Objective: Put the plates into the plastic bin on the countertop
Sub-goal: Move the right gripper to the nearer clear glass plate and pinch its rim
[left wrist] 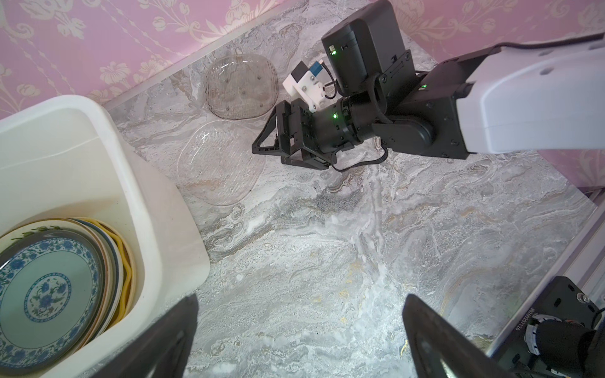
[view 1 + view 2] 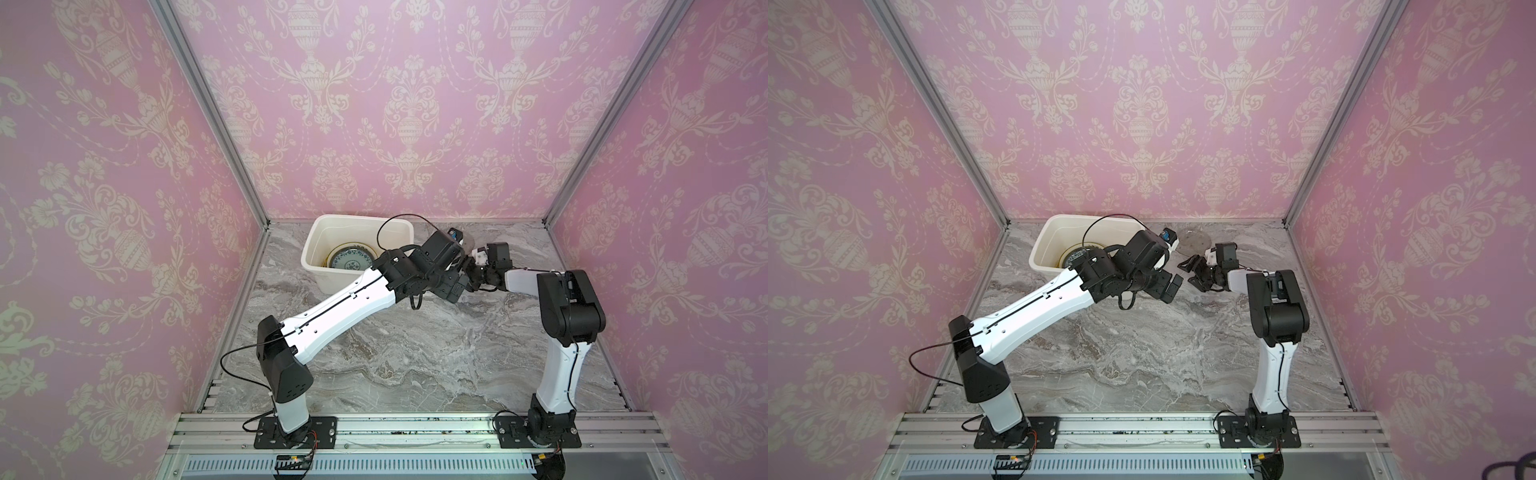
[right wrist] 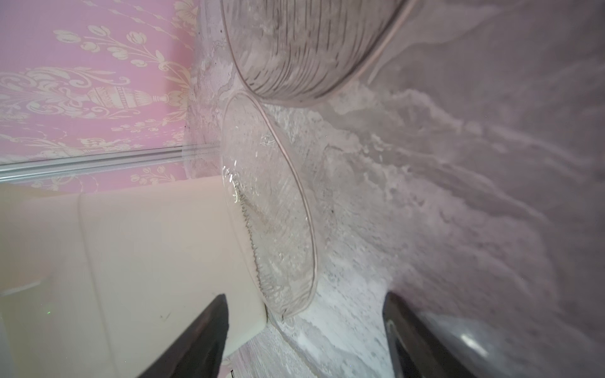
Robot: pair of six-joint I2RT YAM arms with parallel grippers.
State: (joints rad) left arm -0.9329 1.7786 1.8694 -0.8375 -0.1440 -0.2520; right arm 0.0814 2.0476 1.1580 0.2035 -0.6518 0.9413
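Two glass plates remain; both my grippers stand apart, empty.
Top view: right gripper and left gripper near the plastic bin. Left wrist: clear plate on the countertop just ahead of my right jaws, smoky plate beside them. Right wrist: rim looks thin, slick and brittle, so I'd pinch its near edge.

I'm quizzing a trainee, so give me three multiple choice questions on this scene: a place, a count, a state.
1. Where does the clear plate lie?
A) on the countertop beside the plastic bin
B) inside the bin
C) on the smoky plate
2. How many plates lie outside the bin?
A) none
B) two
C) four
3. The left gripper is:
A) shut on a plate
B) out of view
C) open and empty
Answers: A, it lies flat by the bin's wall; B, only the clear and smoky plate are out; C, its fingers stand apart, nothing between.
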